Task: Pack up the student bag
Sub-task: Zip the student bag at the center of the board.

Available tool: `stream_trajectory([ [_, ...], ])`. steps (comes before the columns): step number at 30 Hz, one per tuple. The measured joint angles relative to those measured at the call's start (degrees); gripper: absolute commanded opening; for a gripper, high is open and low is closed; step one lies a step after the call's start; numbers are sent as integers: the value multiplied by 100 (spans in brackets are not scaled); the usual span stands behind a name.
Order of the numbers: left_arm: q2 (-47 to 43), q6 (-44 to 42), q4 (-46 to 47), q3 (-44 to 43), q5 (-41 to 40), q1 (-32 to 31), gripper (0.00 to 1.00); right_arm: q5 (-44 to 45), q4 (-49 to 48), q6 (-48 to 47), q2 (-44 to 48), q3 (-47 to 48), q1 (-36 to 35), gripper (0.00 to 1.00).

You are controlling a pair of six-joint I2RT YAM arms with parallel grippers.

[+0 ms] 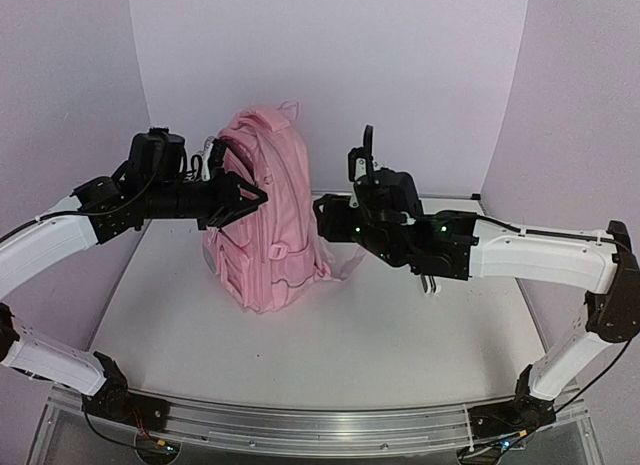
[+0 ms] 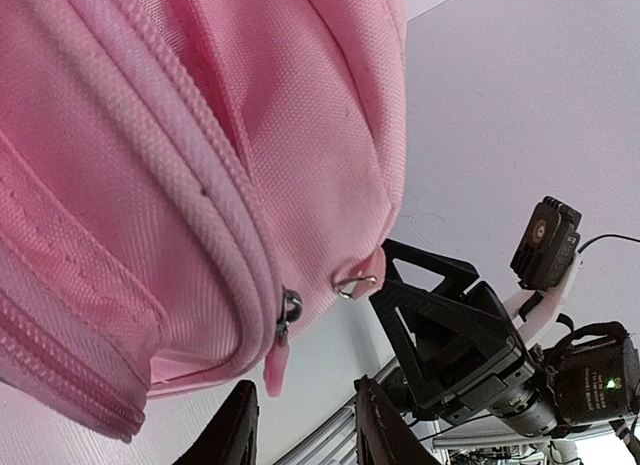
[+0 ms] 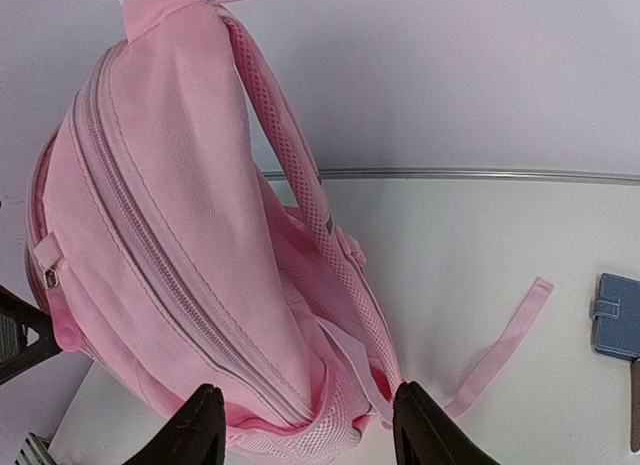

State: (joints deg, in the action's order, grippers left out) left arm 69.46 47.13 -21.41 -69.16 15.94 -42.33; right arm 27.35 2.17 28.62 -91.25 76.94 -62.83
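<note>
You get soft, even, slightly violet light in all three views, with only a faint shadow beside the student bag (image 1: 265,235) on the white table (image 1: 350,345). In your top view the front rail (image 1: 320,425) bows at the lower edge from lens distortion, and green lamps (image 1: 440,228) on the right arm (image 1: 520,250) glow as small bright dots.

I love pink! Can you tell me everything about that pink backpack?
The student bag is all pink woven fabric, with an open main zip, mesh-lined shoulder straps and a top handle. It stands upright on the white table, one loose strap end trailing beside it. The left pincer hovers open by a zip pull; nothing grips the bag.
</note>
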Motion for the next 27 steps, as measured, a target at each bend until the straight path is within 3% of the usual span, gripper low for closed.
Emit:
stream_trajectory([
  [27, 315, 117, 350, 30, 31, -17, 31, 4, -2, 58, 226, -128, 0, 57],
])
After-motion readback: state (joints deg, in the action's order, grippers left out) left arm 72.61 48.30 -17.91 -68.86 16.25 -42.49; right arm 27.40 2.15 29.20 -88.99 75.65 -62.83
